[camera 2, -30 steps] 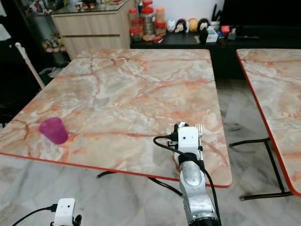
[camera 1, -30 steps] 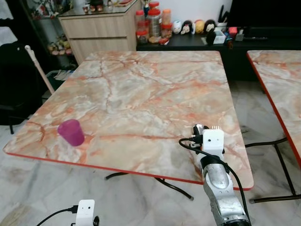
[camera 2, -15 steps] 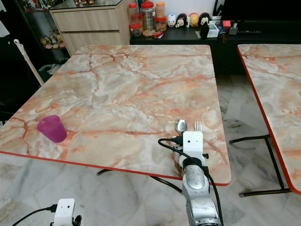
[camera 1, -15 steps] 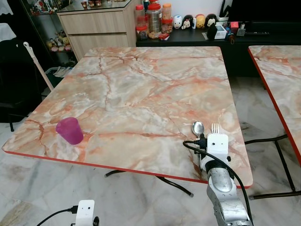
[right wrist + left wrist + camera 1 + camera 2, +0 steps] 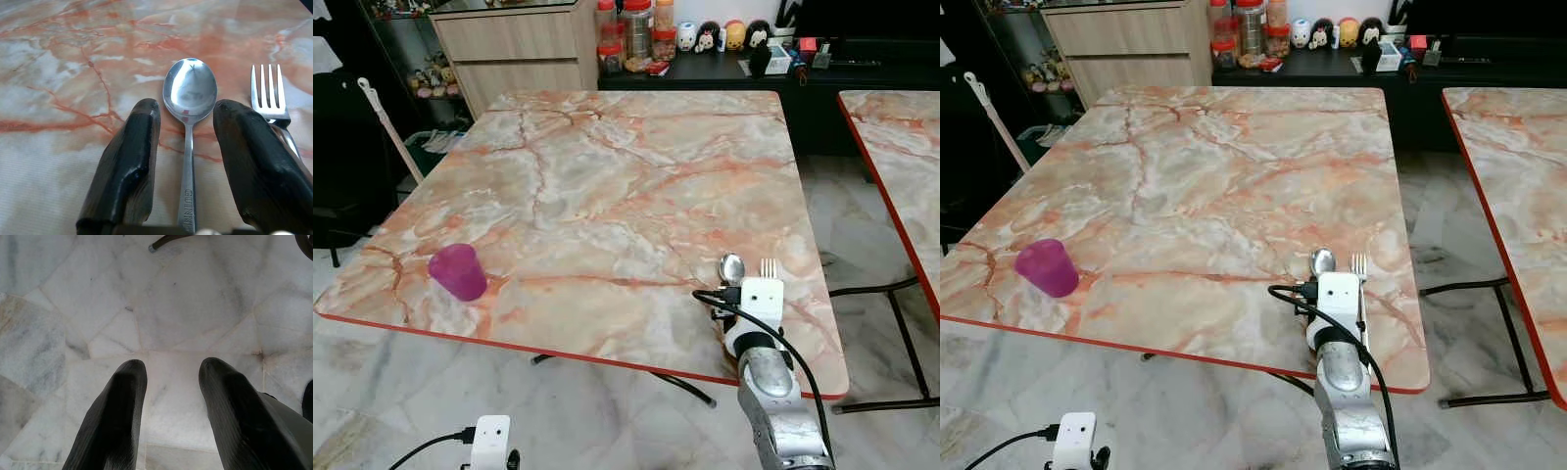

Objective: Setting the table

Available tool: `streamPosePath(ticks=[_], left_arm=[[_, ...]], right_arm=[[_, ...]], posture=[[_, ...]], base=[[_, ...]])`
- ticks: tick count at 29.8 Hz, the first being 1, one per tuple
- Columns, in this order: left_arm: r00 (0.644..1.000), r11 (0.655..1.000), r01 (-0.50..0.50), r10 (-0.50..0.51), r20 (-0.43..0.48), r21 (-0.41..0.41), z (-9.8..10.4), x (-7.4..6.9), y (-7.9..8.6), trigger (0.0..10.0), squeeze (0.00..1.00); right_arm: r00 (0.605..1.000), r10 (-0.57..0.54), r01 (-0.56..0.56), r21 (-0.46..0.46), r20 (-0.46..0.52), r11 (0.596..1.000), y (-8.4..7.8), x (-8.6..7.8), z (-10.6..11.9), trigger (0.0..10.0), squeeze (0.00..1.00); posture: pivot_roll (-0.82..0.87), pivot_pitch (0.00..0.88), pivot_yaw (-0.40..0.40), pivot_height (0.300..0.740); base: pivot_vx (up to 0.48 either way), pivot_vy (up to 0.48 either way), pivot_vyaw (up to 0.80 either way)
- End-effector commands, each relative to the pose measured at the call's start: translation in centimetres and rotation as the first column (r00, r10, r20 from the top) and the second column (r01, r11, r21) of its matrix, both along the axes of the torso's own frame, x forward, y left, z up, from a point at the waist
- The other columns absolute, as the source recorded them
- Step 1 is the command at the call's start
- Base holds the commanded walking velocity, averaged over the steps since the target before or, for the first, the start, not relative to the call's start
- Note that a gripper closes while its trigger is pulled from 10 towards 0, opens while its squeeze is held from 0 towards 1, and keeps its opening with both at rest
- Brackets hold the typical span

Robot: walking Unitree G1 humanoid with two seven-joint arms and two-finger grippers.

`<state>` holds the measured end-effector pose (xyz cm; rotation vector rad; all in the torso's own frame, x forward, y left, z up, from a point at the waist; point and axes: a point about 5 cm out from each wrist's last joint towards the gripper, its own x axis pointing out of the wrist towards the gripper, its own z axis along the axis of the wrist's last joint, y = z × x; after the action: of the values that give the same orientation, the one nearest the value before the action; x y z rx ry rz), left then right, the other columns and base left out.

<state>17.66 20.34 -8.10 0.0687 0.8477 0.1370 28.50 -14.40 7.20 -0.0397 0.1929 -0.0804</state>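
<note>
Here, shiny steel spoon (image 5: 190, 98) between right gripper (image 5: 186, 132) ribbed black fingers (image 5: 129, 156), marble-patterned table (image 5: 63, 73)

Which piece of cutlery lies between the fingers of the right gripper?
The spoon, its handle running between the open fingers of the right gripper. The fork lies outside, beside one finger.

- Table (image 5: 607, 176) — pale marble look, veined in orange and rust, edged in red.
- Cup (image 5: 458, 271) — translucent magenta-purple.
- Spoon (image 5: 190, 98) and fork (image 5: 266, 95) — shiny silver, spoon bowl mirroring blue-grey.
- Right gripper (image 5: 188, 161) — black ribbed fingers, white wrist housing, silver arm, black cable.
- Left gripper (image 5: 168, 411) — black fingers too.
- Floor (image 5: 186, 298) — white-grey marble tiles, faintly veined.
- Cabinet (image 5: 524, 59) — light wood.
- Jars (image 5: 631, 34) — red-lidded.
</note>
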Motion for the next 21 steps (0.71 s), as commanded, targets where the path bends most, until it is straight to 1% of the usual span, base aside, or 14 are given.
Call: streamPosePath(ticks=[1,2,8,14,17,21], left_arm=[[1.0,1.0,-0.001,0.002,-0.011,0.007,-0.1,-0.2,0.4,10.0,0.0],[1.0,1.0,-0.001,0.001,-0.011,0.007,-0.1,-0.2,0.4,10.0,0.0],[1.0,1.0,0.001,-0.001,-0.012,0.004,-0.1,-0.2,0.3,10.0,0.0],[1.0,1.0,0.0,0.0,-0.015,0.003,-0.1,-0.2,0.2,10.0,0.0],[1.0,1.0,0.001,-0.001,-0.026,-0.003,-0.2,-0.3,0.1,10.0,0.0],[1.0,1.0,0.001,-0.001,-0.029,-0.004,-0.2,-0.4,0.0,10.0,0.0]], right_arm=[[1.0,0.003,-0.003,0.012,-0.013,1.0,0.4,0.1,0.0,10.0,0.95],[1.0,0.006,-0.006,0.003,-0.019,1.0,0.3,0.1,0.0,10.0,0.0],[1.0,0.01,-0.01,0.007,-0.023,1.0,0.4,0.2,-0.1,10.0,0.0],[0.999,0.009,-0.008,0.018,-0.052,1.0,0.4,0.3,-0.4,10.0,0.0],[0.995,-0.008,0.011,0.023,-0.095,1.0,0.3,0.3,-1.0,10.0,0.0],[0.991,-0.007,0.012,0.035,-0.131,0.999,0.5,0.2,-1.6,10.0,0.0]], posture=[[0.0,0.064,0.097,0.74],[0.0,0.064,0.097,0.74],[0.0,0.067,0.093,0.74],[0.0,0.067,0.092,0.74],[0.0,0.063,0.09,0.74],[0.0,0.064,0.088,0.74]], base=[[0.0,0.0,0.0],[0.0,0.0,0.0],[0.0,0.0,0.0],[0.0,0.0,0.0],[0.0,0.0,0.0],[0.0,0.0,0.0]])
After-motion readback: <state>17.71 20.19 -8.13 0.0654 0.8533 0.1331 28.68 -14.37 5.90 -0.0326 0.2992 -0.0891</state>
